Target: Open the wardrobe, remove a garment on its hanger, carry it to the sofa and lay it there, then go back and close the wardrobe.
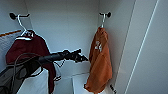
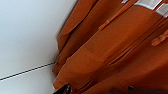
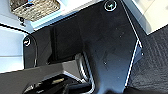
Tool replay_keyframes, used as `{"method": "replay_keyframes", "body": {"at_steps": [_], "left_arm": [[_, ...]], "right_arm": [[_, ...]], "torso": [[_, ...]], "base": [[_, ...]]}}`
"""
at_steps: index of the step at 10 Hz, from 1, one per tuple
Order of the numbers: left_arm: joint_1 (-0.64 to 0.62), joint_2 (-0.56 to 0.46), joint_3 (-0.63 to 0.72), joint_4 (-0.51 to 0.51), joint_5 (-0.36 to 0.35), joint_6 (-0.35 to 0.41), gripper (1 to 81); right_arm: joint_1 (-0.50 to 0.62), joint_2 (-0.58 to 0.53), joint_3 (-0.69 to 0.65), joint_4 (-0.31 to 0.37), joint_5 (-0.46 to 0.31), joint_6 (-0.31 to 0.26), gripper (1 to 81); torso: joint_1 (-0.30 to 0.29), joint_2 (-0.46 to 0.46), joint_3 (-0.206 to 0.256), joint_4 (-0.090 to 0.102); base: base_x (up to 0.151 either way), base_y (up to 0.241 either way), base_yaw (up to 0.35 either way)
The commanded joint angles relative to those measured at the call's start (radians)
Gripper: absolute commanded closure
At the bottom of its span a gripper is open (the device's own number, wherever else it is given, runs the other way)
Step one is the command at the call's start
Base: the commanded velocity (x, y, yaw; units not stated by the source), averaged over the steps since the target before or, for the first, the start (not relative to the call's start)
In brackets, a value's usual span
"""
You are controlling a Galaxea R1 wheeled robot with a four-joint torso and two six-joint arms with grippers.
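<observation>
The wardrobe [image 1: 67, 25] stands open before me, its white inside showing. The orange garment [image 1: 101, 65] hangs at the right on its white hanger [image 1: 103, 21], hooked over a dark peg on the side wall. My left arm reaches in from the left, and my left gripper [image 1: 83, 58] is just left of the garment at chest height, close to its edge. The left wrist view has the garment [image 2: 117, 50] large and near, against the white wardrobe wall [image 2: 27, 37].
A maroon garment [image 1: 30, 50] on another white hanger [image 1: 22, 30] hangs at the left, behind my left arm. The white door panel [image 1: 150, 50] stands at the right. The right wrist view shows a woven basket [image 3: 35, 8] and dark carpet [image 3: 155, 62].
</observation>
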Motion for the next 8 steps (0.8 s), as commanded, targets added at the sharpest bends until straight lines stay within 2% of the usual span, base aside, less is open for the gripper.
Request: {"method": "replay_keyframes", "body": {"at_steps": [1,2,4,6,8], "left_arm": [[-0.333,0.067,-0.075,-0.129,0.002,-0.076,1.0],[-0.379,0.095,-0.120,-0.170,0.000,-0.077,1.0],[-0.422,0.102,-0.190,-0.319,-0.078,-0.087,1.0],[-0.471,0.112,-0.238,-0.393,-0.130,-0.087,1.0],[-0.523,0.115,-0.278,-0.514,-0.170,-0.088,1.0]], "right_arm": [[0.041,0.006,0.000,0.011,-0.053,0.003,1.0],[0.039,0.003,0.000,0.011,-0.053,0.003,1.0],[0.036,0.005,-0.002,0.011,-0.051,0.005,1.0],[0.033,0.005,-0.002,0.013,-0.048,0.008,1.0],[0.033,0.009,0.000,0.013,-0.051,0.008,1.0]], "torso": [[0.000,0.000,0.000,0.000],[0.000,0.000,0.000,0.000],[0.000,0.000,0.000,0.000],[0.000,0.001,0.000,0.000],[0.001,0.001,0.000,0.000]], "base": [[0.000,0.000,0.000],[0.000,0.000,0.000],[0.000,0.000,0.000],[0.000,0.000,0.000],[0.000,0.000,0.000]]}}
